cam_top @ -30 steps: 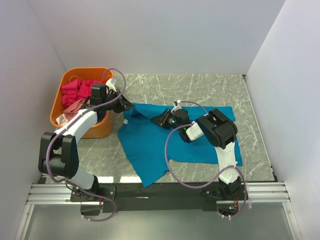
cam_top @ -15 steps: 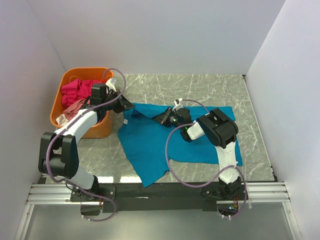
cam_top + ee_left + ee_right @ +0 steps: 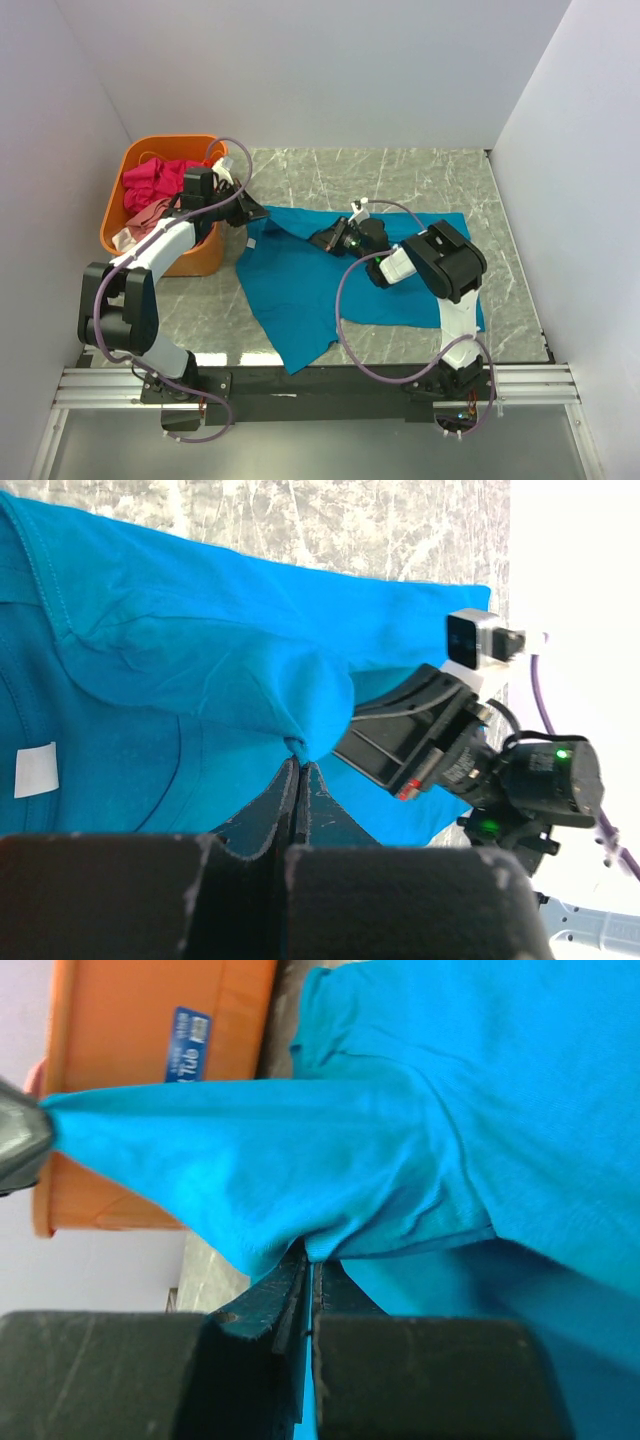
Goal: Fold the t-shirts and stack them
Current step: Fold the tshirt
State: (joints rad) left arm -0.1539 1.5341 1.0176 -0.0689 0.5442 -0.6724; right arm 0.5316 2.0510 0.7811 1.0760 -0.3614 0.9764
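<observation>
Teal cloth is pinched in both hands. The left hand (image 3: 298,768) has its fingers pressed together on a small peak of the teal shirt (image 3: 190,650), at the lower middle of its wrist view. Seen from above, the left hand (image 3: 250,213) sits at the shirt's upper left corner, just beside the orange basket (image 3: 128,160). The right hand (image 3: 308,1258) is likewise clamped on a bunched fold of the teal shirt (image 3: 470,1080), low in its own wrist view. From above, the right hand (image 3: 326,238) lies near the middle of the shirt's far edge.

Between the two hands a band of fabric is drawn taut and raised off the counter (image 3: 400,175). In the right wrist view it runs from the fingers out to the dark tip of the left hand (image 3: 20,1145) at the left edge of the frame.

The rest of the teal shirt (image 3: 300,290) lies spread on the marble-patterned counter in the centre of the top view, with one part reaching toward the bottom of the frame. A white label (image 3: 37,769) shows on it at the lower left of the left wrist view.

At the upper left of the top view, the basket holds the magenta shirt (image 3: 150,178) in a heap, with the salmon shirt (image 3: 148,215) just below it in the frame. A blue sticker (image 3: 187,1036) sits on the basket's outer wall (image 3: 130,1020).
</observation>
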